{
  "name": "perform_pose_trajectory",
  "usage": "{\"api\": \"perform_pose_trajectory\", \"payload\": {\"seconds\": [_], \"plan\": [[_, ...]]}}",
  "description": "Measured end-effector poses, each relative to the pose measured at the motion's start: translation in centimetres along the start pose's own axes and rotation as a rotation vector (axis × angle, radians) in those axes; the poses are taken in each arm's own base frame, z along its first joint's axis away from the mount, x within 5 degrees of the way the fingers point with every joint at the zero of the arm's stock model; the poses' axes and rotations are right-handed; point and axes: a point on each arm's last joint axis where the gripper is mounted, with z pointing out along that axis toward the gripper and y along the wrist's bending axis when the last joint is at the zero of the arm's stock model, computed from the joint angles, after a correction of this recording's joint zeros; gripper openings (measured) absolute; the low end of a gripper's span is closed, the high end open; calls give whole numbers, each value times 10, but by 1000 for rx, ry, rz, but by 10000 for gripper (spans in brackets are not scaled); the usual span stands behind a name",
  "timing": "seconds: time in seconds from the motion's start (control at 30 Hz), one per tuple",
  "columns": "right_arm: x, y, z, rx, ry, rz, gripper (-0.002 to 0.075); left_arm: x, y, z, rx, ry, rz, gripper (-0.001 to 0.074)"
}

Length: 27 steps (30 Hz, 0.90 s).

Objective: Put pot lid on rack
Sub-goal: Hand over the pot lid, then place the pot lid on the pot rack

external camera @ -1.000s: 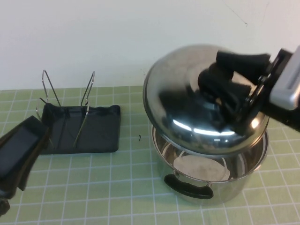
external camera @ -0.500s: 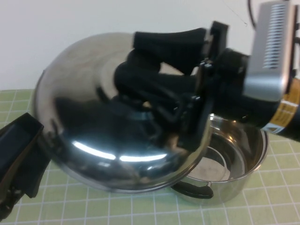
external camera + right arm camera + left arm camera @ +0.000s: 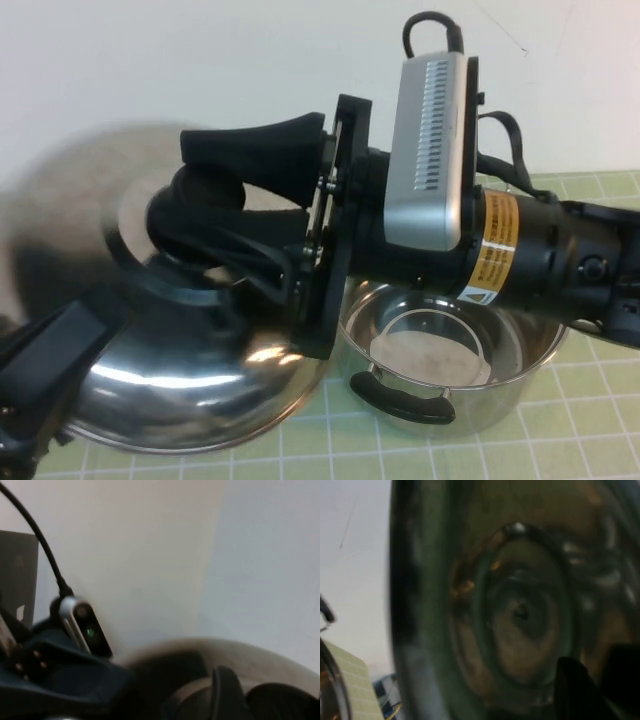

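Gripping pot lid [image 3: 190, 370] knob, my right gripper [image 3: 215, 195] at 10 o'clock of pot [image 3: 455, 365] should hold the lid steady for the left gripper to take; left gripper [image 3: 40, 390] at 8 o'clock, fingers unclear.

A test bench: green grid mat [image 3: 590, 400] before a plain white wall [image 3: 200, 60]

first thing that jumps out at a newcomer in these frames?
The big shiny pot lid, held in the air at the table's left by the right gripper, which is shut on its black knob. Next, the open steel pot at right, below the right arm. The left gripper sits low at the left edge, under the lid's rim.
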Motion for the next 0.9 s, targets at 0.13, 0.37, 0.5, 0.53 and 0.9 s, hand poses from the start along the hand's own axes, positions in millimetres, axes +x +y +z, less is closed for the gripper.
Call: {"api": "perform_pose_trajectory", "payload": {"seconds": [0.13, 0.37, 0.5, 0.53, 0.9], "plan": [[5, 0, 1, -6, 5, 17, 343, 1, -5, 1, 46, 14, 53, 92], [2, 1, 1, -17, -22, 29, 435, 1, -5, 1, 39, 23, 51, 92], [-6, -1, 3, -19, -67, -46, 576, 0, -2, 2, -9, 25, 68, 92], [-8, -1, 3, -17, -73, -68, 589, -2, -4, 4, -16, 25, 82, 92], [-89, 7, -30, 137, 68, -535, 337, -58, -40, 37, -429, 22, 606, 91]]}}
